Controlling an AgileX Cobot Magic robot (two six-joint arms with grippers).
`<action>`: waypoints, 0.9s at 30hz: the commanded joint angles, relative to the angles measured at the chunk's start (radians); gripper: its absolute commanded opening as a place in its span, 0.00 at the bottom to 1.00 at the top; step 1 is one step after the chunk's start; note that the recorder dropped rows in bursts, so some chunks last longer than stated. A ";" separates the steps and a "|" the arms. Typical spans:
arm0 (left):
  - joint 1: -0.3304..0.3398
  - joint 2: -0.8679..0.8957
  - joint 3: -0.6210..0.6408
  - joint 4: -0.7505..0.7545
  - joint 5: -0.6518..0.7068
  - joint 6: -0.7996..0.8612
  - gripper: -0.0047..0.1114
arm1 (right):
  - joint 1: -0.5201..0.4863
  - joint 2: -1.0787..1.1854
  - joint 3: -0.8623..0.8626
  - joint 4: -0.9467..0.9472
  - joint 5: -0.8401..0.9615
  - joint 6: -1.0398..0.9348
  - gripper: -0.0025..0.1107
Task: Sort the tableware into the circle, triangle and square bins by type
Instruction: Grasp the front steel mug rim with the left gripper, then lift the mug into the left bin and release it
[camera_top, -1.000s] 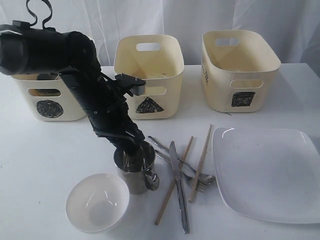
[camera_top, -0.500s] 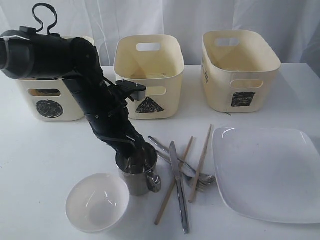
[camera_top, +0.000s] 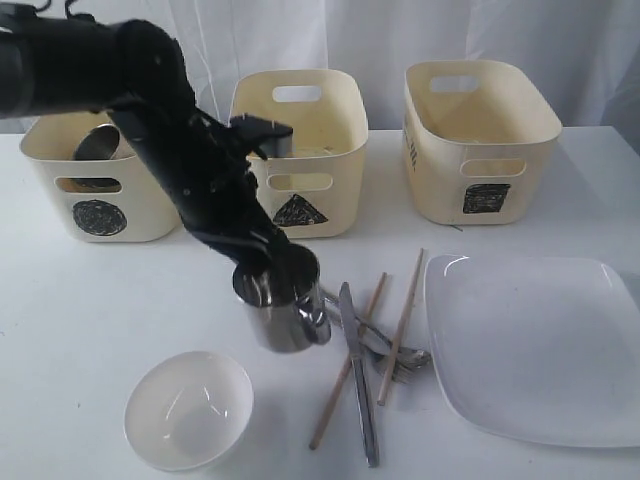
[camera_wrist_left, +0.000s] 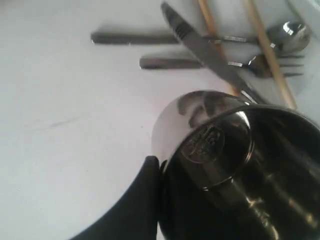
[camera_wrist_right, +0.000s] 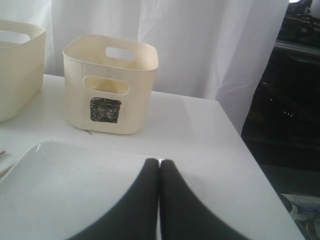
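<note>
Left gripper (camera_top: 262, 266) clamped on steel mug (camera_top: 287, 312) rim, mug hanging above counter (camera_top: 80, 300), between white bowl (camera_top: 188, 408) and knife (camera_top: 358, 375). Bare counter toward circle bin (camera_top: 95, 200). Right gripper (camera_wrist_right: 159, 162) fingers together over plate (camera_wrist_right: 65, 190) edge.

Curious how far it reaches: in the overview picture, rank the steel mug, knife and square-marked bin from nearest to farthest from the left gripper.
1. Steel mug, gripped by the left gripper.
2. Knife, on the table to its right.
3. Square bin, far back right.

white table (camera_top: 60, 330), white curtain (camera_top: 380, 30)
</note>
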 joint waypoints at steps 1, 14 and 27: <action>-0.003 -0.082 -0.079 0.071 0.029 -0.003 0.04 | 0.002 -0.006 0.006 -0.002 -0.007 0.005 0.02; 0.095 -0.209 -0.229 0.783 -0.049 -0.302 0.04 | 0.002 -0.006 0.006 -0.002 -0.007 0.005 0.02; 0.345 -0.144 -0.231 0.715 -0.353 -0.344 0.04 | 0.002 -0.006 0.006 -0.002 -0.007 0.005 0.02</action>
